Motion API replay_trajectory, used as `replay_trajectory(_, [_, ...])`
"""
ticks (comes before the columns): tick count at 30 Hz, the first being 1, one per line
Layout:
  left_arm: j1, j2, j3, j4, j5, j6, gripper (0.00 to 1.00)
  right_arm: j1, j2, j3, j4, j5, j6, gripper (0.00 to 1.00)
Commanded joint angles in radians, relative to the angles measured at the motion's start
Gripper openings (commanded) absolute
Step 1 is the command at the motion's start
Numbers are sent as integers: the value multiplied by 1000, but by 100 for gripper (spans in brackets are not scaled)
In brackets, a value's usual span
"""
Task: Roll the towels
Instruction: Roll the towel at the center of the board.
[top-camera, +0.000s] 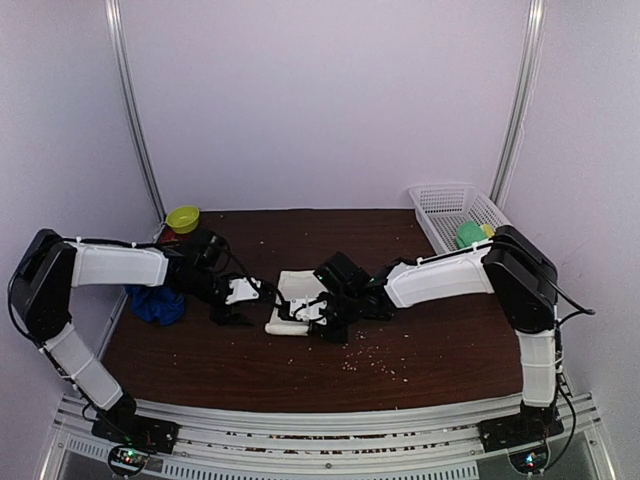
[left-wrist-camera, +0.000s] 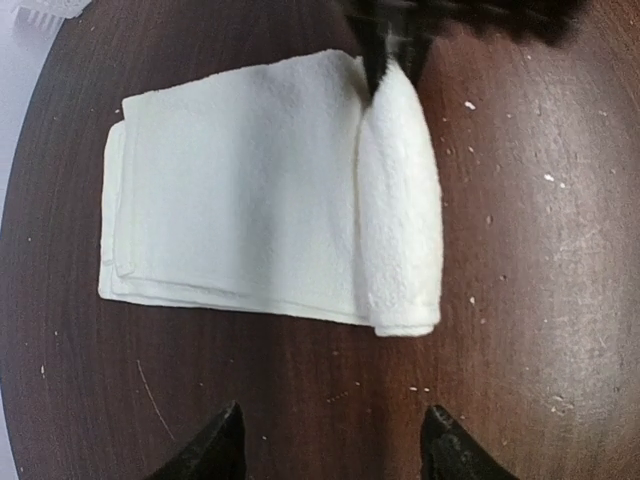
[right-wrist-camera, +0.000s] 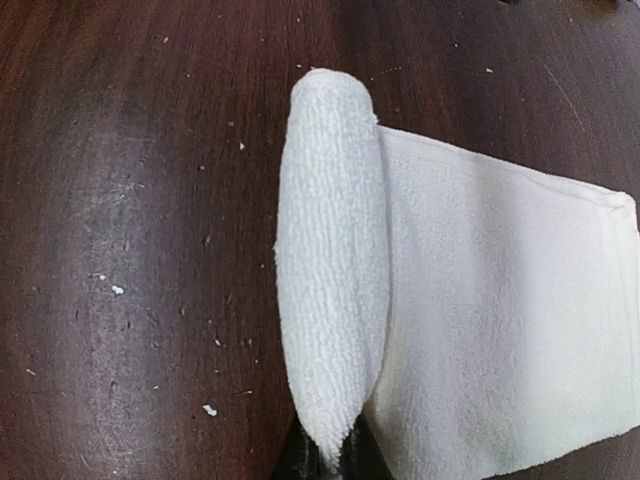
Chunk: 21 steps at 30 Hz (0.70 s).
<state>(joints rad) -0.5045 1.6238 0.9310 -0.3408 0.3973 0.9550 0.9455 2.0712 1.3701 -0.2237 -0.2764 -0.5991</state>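
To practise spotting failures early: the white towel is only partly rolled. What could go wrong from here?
1. The right jaws pinch just one end of the roll; the left jaws stand open and clear, so the far end may loosen.
2. Turning from one end could skew it across the white towel.
3. The blue towel lies crumpled; rolled so, it would bunch.

white mesh basket (top-camera: 440, 205), yellow-green bowl (top-camera: 183, 217), dark table (top-camera: 250, 360)

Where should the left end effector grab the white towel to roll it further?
Pinch the rolled edge of the white towel at its free end, coming along the roll from where the left end effector sits. The right end effector pinches the opposite end, so both ends could turn together.
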Motion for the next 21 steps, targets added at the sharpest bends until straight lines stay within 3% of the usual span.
replay_trajectory(1, [6, -96, -159, 242, -21, 33, 60, -33, 68, 100, -177, -146, 83, 0])
replay_trajectory(11, [-26, -248, -436, 602, -100, 128, 60, -84, 202, 281, -366, -279, 176, 0])
replay_trajectory(21, [-159, -225, -615, 942, -220, 228, 58, -141, 272, 371, -464, -443, 255, 0])
